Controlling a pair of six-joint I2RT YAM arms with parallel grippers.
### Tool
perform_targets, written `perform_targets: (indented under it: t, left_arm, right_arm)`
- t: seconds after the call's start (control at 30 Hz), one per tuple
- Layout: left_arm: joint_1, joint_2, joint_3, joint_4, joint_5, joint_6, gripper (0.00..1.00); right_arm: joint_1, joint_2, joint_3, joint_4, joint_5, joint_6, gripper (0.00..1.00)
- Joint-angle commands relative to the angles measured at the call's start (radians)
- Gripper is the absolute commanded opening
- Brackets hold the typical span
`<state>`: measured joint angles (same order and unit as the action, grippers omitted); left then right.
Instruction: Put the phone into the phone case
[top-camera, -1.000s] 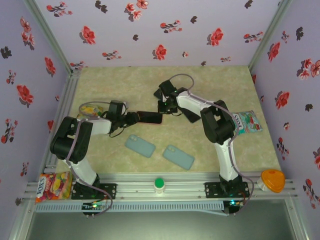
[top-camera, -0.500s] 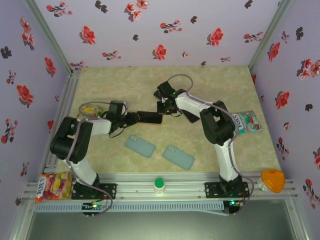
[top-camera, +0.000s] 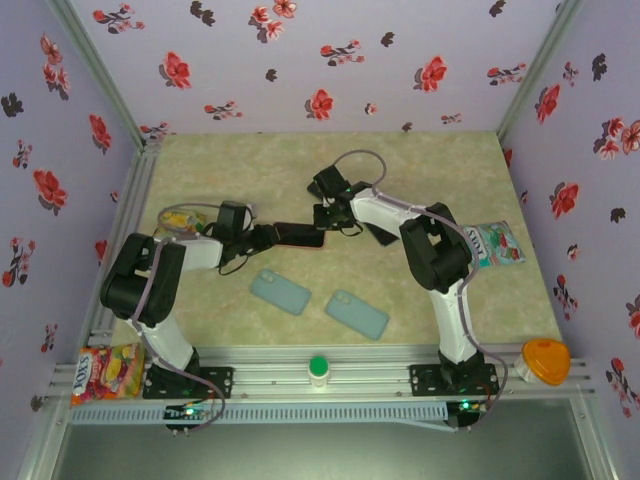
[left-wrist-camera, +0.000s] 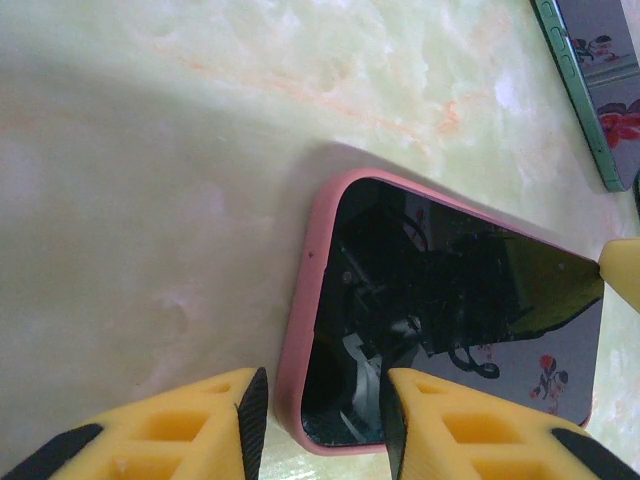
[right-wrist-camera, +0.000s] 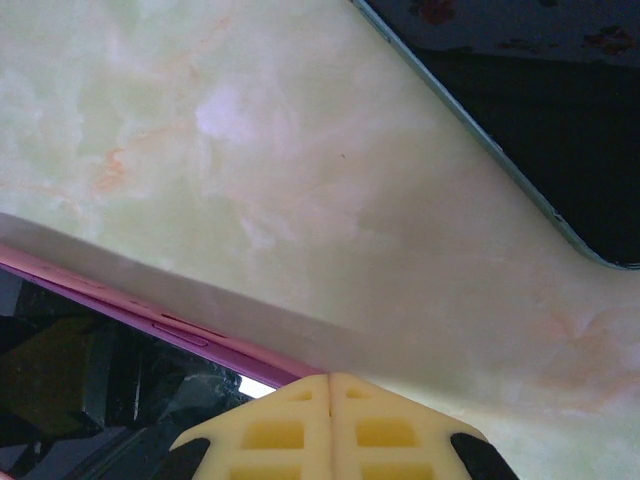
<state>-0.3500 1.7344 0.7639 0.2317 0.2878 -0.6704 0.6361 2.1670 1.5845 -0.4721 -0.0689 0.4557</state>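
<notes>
The phone (top-camera: 298, 235) lies mid-table between left pincer (top-camera: 262, 236) and right pincer (top-camera: 328, 222), two cases (top-camera: 280, 291) before it.

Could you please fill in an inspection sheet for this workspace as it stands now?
Surface: table top, pale green marbling, no spills seen.
Job's things: phone lies inside the pink case at the end in view.
Clutter: two pale teal cases; a green-edged phone; two snack packets; on the front rail a candy bag, a green-capped bottle and an orange item.
Grippers: left gripper closed on the pink case's end; right gripper shut, tip at the case's side edge.
Cables: one cable loops above the right arm.
Surroundings: purple floral walls.
</notes>
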Motion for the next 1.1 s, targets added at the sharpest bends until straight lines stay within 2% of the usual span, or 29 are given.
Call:
perform_targets:
  t: [0.0, 0.4, 0.77, 1.07]
  left_arm:
    - [-0.008, 0.005, -0.013, 0.022, -0.007, -0.002, 0.39]
    - [-0.009, 0.03, -0.014, 0.045, -0.006, -0.015, 0.39]
    - [-0.01, 0.048, 0.004, 0.062, -0.005, -0.023, 0.39]
    - [-0.009, 0.053, 0.014, 0.069, -0.002, -0.026, 0.39]
  right_arm:
    - [0.056, 0.189, -0.126, -0.16, -0.039, 0.018, 0.0]
    - [0.072, 0.191, -0.19, -0.122, -0.053, 0.048, 0.0]
    - [0.072, 0.021, -0.313, -0.036, -0.128, 0.131, 0.0]
    - [0.079, -0.073, -0.313, -0.027, -0.163, 0.166, 0.0]
